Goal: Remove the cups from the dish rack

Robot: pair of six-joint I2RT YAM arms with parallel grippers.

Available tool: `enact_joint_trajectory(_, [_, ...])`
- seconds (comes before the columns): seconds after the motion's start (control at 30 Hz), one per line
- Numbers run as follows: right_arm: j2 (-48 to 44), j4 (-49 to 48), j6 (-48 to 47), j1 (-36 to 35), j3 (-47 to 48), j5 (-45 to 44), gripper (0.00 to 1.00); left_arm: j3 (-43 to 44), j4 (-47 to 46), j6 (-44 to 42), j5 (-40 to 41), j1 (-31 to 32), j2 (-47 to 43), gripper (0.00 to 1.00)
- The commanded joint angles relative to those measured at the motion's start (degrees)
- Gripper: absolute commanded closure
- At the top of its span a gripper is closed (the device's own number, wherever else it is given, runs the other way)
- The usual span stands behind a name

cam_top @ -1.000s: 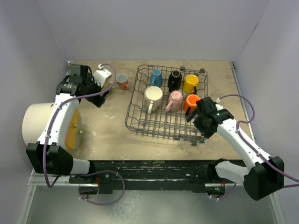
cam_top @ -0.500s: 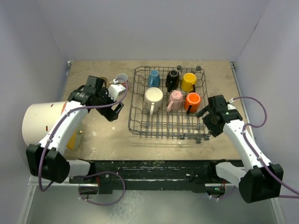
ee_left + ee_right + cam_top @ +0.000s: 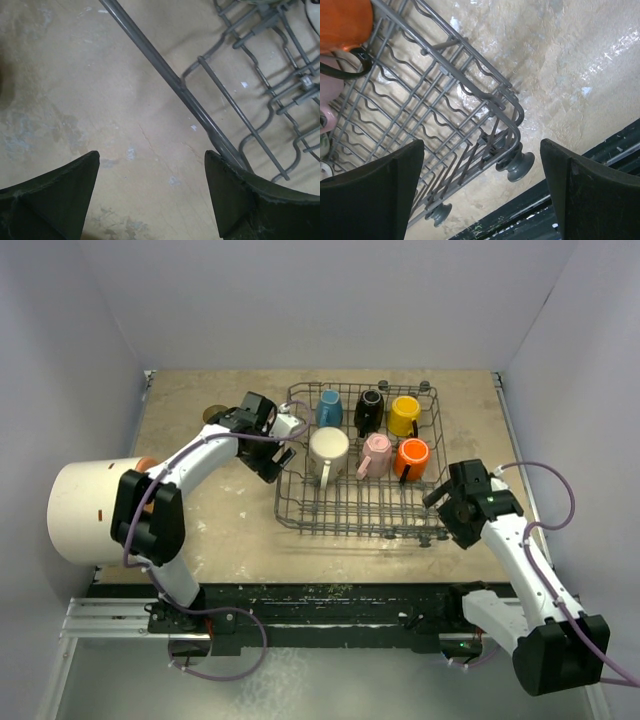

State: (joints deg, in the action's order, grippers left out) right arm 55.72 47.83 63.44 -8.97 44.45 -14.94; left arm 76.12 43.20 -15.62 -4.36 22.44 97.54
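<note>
The dark grey dish rack [image 3: 350, 505] sits mid-table. It holds blue [image 3: 329, 408], black [image 3: 370, 412], yellow [image 3: 405, 416], cream [image 3: 328, 448], pink [image 3: 376, 455] and orange [image 3: 412, 457] cups. A tan cup [image 3: 213, 414] shows partly on the table behind the left arm; the salmon cup is hidden. My left gripper [image 3: 272, 462] is open and empty just outside the rack's left rim [image 3: 175, 82]. My right gripper [image 3: 440, 502] is open and empty above the rack's near right corner [image 3: 515, 110]. The orange cup [image 3: 342, 22] is at the top left of the right wrist view.
A big cream cylinder [image 3: 90, 510] lies at the left edge of the table. White walls close in the back and both sides. The rack's roller feet [image 3: 517, 165] stand near the table's dark front rail.
My left arm swung right from the far left corner to the rack's left rim. My right gripper drew back from the orange cup to the rack's near right corner. The rack straightened.
</note>
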Motion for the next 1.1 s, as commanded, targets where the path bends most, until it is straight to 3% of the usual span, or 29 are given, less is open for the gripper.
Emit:
enact_joint_trajectory(0.0, [-1.53, 0.25, 0.02, 0.18, -2.03, 0.50, 0.01, 5.75, -2.47, 1.64, 1.85, 0.98, 3.61, 0.12])
enact_joint_trajectory(0.37, [-5.85, 0.56, 1.33, 0.18, -5.88, 1.48, 0.01, 16.31, -2.96, -0.62, 1.23, 4.56, 11.75, 0.12])
enact_joint_trajectory(0.73, [-9.14, 0.16, 2.64, 0.21, -8.63, 3.47, 0.02, 20.26, -4.08, -0.82, 0.05, 6.31, 16.09, 0.13])
enact_joint_trajectory(0.87, [-10.23, 1.18, 1.87, 0.18, -7.89, 3.39, 0.02, 24.13, -0.50, 0.45, -4.83, 4.45, 14.39, 0.14])
enact_joint_trajectory(0.97, [-10.32, 1.99, 0.82, 0.27, -5.28, 3.27, 0.02, 25.09, 0.38, 1.42, -9.96, 1.18, 12.24, 0.20])
enact_joint_trajectory(1.07, [-9.69, 3.27, -0.52, 0.18, -0.17, 4.43, 0.06, 25.99, 2.29, 2.40, -13.07, -1.23, 11.79, 0.37])
